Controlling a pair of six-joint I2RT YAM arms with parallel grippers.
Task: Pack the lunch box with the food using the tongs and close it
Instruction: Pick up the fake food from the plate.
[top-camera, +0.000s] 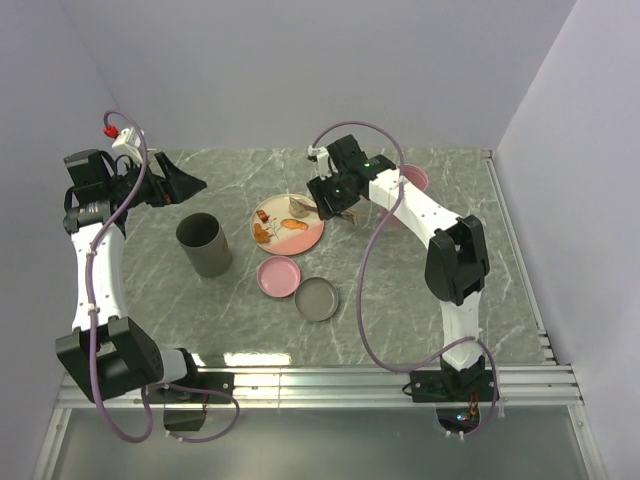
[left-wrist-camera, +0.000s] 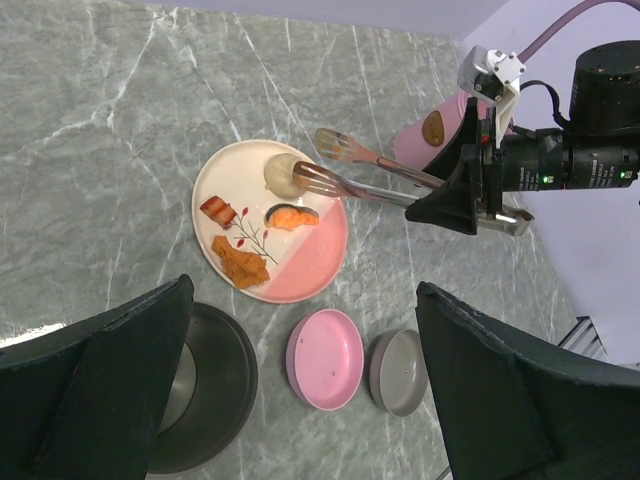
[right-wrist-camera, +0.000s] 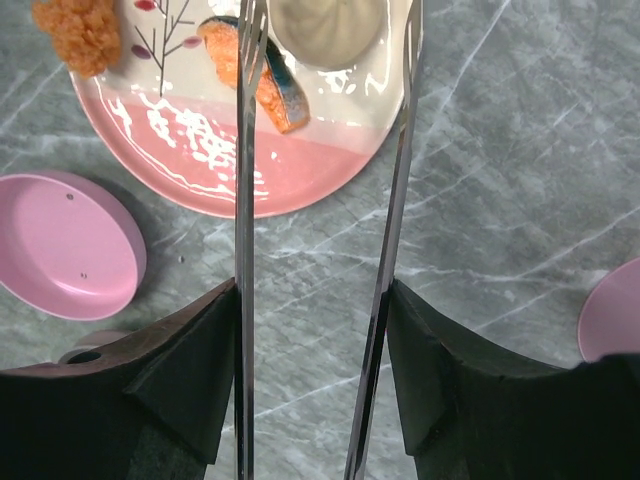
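The food lies on a pink-and-cream plate (top-camera: 287, 222): a beige ball (left-wrist-camera: 283, 173), a salmon-coloured piece (left-wrist-camera: 292, 216), an orange-brown chunk (left-wrist-camera: 243, 265) and a small red-brown bit (left-wrist-camera: 218, 210). My right gripper (right-wrist-camera: 315, 330) is partly open, holding the silver tongs (right-wrist-camera: 245, 250), one finger pressing on each arm. The tongs' tips (left-wrist-camera: 320, 180) straddle the beige ball (right-wrist-camera: 325, 30) at the plate's far edge. The lunch box (top-camera: 204, 243), a dark grey round tub, stands open to the left of the plate. My left gripper (left-wrist-camera: 300, 290) hangs open and empty, high over the table's left side.
A pink shallow bowl (top-camera: 279, 276) and a grey lid (top-camera: 317, 299) lie side by side in front of the plate. Another pink round container (top-camera: 410, 178) sits at the back, behind my right arm. White walls close in the table on three sides.
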